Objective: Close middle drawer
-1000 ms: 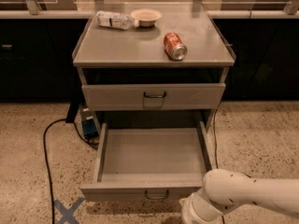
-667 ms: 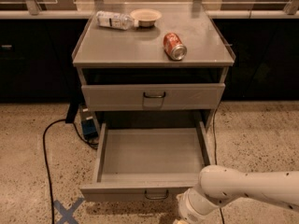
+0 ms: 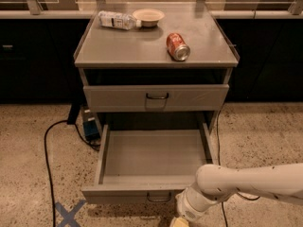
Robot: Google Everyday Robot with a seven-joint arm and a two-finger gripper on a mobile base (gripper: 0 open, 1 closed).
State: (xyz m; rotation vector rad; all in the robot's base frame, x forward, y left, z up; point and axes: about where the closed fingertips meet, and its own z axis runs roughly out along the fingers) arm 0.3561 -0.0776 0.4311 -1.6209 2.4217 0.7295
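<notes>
The middle drawer [image 3: 151, 157] is pulled far out of the grey cabinet, and its shallow tray holds nothing. Its short front panel [image 3: 123, 194] faces me, with a small dark wire handle [image 3: 158, 198]. My white arm [image 3: 246, 178] reaches in from the right. My gripper [image 3: 181, 220] sits at the bottom edge of the view, just in front of the drawer's front panel and right of the handle. It is mostly cut off by the frame edge.
The upper drawer [image 3: 156, 97] is nearly shut. On the cabinet top [image 3: 123, 46] lie a red can [image 3: 177, 46], a plastic bottle [image 3: 116, 20] and a bowl [image 3: 148, 17]. A black cable [image 3: 46, 164], a blue box [image 3: 90, 126] and a blue tape cross [image 3: 68, 214] are on the floor at left.
My arm and gripper have shifted left along the drawer's front, closer to the handle. The drawer has not moved.
</notes>
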